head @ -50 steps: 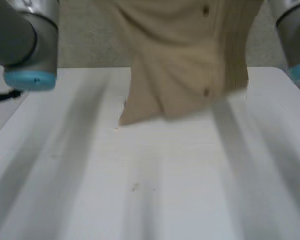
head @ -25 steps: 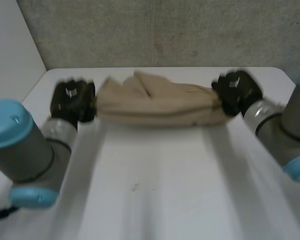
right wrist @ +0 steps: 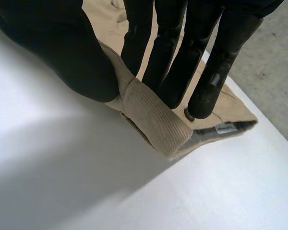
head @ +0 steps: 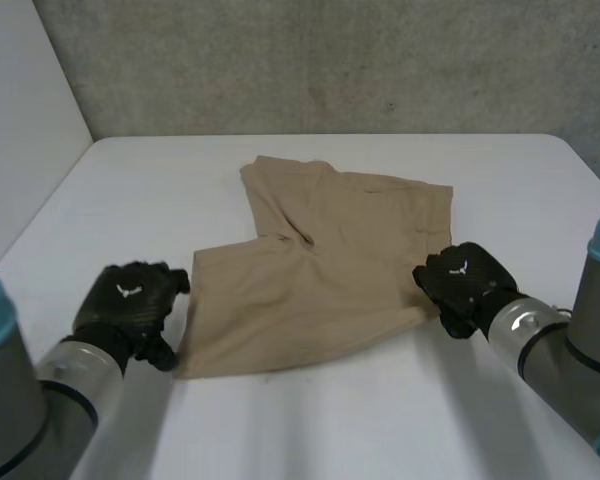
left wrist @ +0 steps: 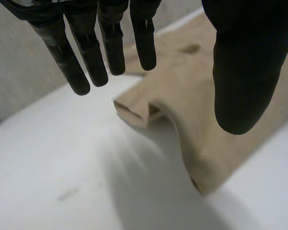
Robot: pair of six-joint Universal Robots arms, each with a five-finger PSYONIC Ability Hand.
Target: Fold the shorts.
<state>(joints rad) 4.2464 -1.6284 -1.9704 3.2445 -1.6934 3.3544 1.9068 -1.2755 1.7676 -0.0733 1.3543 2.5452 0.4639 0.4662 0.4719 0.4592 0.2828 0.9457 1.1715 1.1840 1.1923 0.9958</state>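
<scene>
The tan twill shorts (head: 320, 270), bunched into a roll earlier, are lying spread on the table (head: 310, 420). The right hand (head: 462, 285) is pinching their rolled edge; the left hand (head: 130, 305) is hovering beside a corner, fingers released.

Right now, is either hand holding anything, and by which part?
The right hand pinches the tan shorts at their near right edge, between thumb and fingers. The left hand is open at the near left corner, holding nothing.

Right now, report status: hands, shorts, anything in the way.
Left hand open, beside the near corner of the shorts. Right hand pinching their edge. Shorts flat on the table. Nothing in the way.
</scene>
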